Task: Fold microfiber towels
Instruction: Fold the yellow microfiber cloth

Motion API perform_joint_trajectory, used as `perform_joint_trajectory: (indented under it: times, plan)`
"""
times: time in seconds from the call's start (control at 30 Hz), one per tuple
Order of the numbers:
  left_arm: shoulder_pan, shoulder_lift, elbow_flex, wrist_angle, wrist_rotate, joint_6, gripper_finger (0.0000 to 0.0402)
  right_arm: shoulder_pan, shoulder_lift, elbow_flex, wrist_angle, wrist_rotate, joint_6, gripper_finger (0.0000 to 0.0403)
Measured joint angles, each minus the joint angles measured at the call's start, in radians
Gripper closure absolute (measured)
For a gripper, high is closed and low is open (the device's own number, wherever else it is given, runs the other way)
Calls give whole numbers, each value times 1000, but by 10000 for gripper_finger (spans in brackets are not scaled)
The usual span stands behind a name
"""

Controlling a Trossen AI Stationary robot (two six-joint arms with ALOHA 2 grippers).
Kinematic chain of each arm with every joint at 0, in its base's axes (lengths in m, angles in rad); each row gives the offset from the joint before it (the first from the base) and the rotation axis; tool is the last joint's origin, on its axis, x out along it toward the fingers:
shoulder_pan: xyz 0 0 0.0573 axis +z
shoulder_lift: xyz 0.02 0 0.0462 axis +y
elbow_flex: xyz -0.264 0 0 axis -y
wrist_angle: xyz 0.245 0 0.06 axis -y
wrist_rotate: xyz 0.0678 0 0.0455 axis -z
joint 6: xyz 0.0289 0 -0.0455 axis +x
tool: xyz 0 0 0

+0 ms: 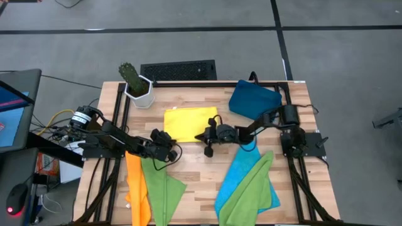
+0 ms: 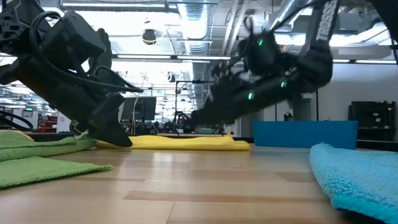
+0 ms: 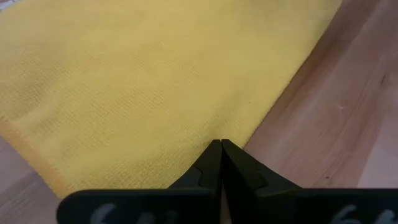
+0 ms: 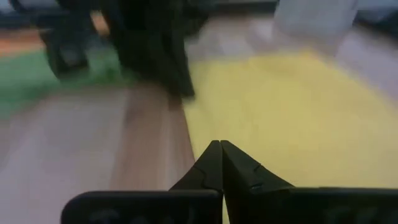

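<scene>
The folded towel (image 1: 190, 123) lies mid-table; the planter (image 1: 137, 88) behind-left of it, the tray (image 1: 253, 100) right, other towels (image 1: 248, 185) in front.

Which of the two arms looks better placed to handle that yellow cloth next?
Probably the left. The left gripper, shut, sits right at the yellow towel's edge. The right gripper, also shut, is at the opposite side, so it's nearly a tie.

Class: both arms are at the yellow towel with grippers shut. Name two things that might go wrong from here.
1. The left gripper and right gripper sit close at the yellow towel's near edge and might collide.
2. A drag might shove the towel toward the cactus pot.
</scene>
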Motion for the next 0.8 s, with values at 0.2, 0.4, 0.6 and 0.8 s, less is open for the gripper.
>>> perform_joint_trajectory:
  times: [0.2, 0.4, 0.6, 0.8]
  plan:
    - [0, 0, 0, 2, -1, 1, 401, -14, -97, -158, 33, 3, 26, 387]
    - [0, 1, -1, 7, -4, 7, 401, -19, -48, -307, 220, 52, 78, 382]
    - [0, 1, 0, 14, -5, 8, 401, -20, 62, -307, 311, 53, 114, 388]
    - [-1, -39, -2, 13, 23, 25, 401, -19, 102, -303, 332, 64, 145, 378]
